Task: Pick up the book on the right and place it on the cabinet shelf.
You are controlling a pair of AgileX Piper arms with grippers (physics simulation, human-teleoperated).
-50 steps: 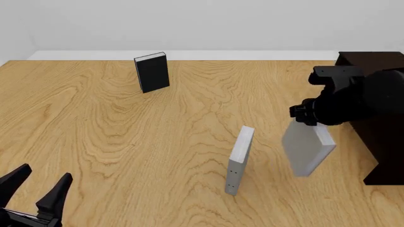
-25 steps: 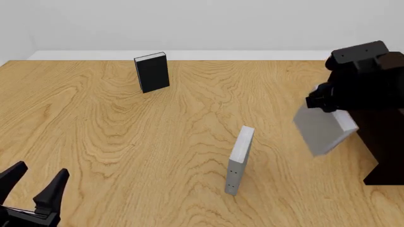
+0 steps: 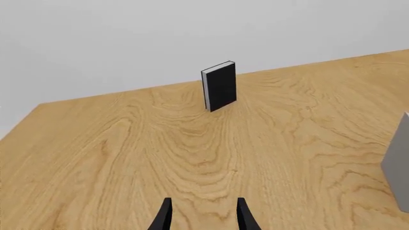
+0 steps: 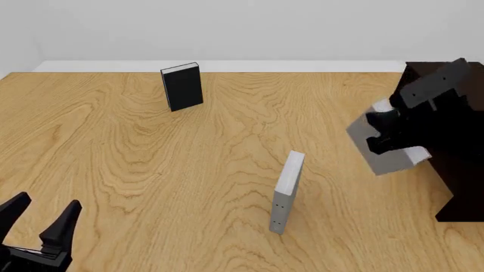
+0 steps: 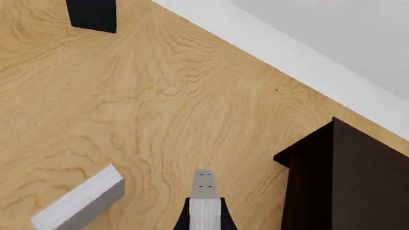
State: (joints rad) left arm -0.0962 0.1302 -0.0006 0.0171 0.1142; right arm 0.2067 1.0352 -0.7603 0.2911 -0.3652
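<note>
The thick plain light-grey book point(image 4: 384, 154) hangs tilted in the air, held by my right gripper point(image 4: 383, 128), which is shut on it. It is still short of the open front of the very dark cabinet point(image 4: 458, 170) at the table's right edge; the shelf recess itself is hidden behind my arm. In the right wrist view the book's edge point(image 5: 204, 189) sticks out between the black fingers, with the cabinet point(image 5: 348, 182) just beside it. My left gripper point(image 4: 39, 220) is open and empty at the near left, also in the left wrist view point(image 3: 203, 218).
A thinner grey book with dots on its spine point(image 4: 286, 191) stands upright mid-table; it also shows in the right wrist view point(image 5: 80, 201) and the left wrist view point(image 3: 400, 163). A black book point(image 4: 182, 86) stands at the far side of the table.
My right arm has carried the grey book up and to the right, closer to the cabinet, and turned it. The left gripper has barely shifted.
</note>
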